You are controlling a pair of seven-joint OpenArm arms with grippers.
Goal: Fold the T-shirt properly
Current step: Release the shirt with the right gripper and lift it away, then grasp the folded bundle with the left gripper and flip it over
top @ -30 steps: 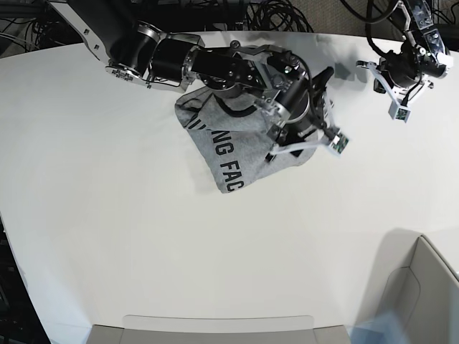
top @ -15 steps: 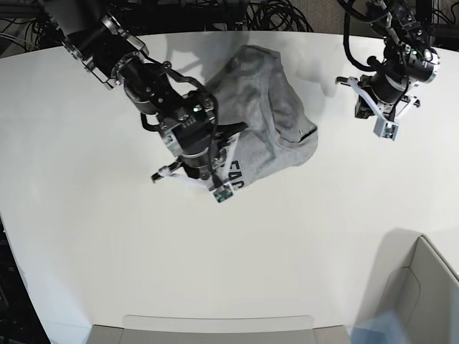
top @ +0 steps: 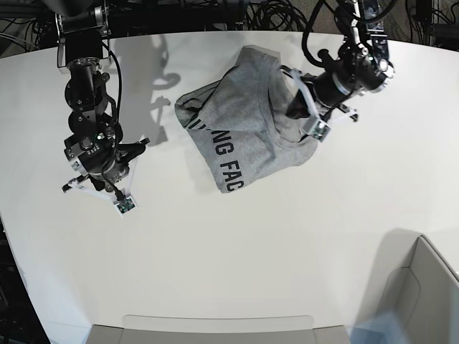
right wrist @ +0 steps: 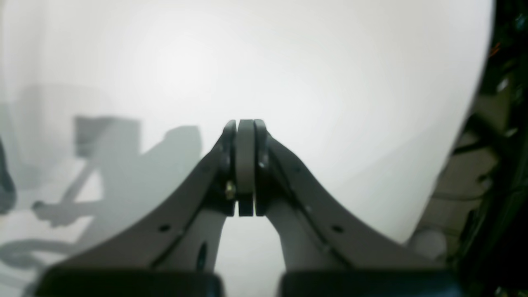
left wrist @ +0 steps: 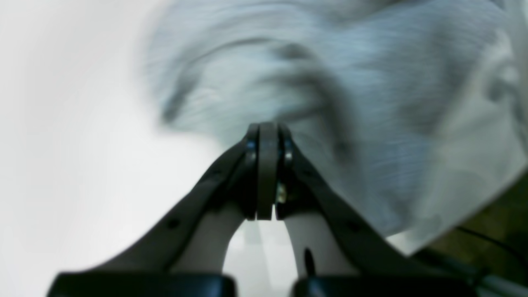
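The heather-grey T-shirt lies crumpled on the white table at the back centre, with black lettering showing along its left edge. My left gripper is at the shirt's right edge, over the cloth. In the left wrist view this gripper is shut, with blurred grey shirt just beyond its tips. I cannot tell whether it touches the cloth. My right gripper is far left of the shirt. In the right wrist view it is shut and empty over bare table.
A grey bin stands at the front right corner. A pale tray edge runs along the front. Dark cables lie behind the table's back edge. The table's edge shows to the right in the right wrist view.
My right arm left its place over the shirt and swung away to the far left. My left arm moved left onto the shirt's right edge. The shirt stayed where it lay.
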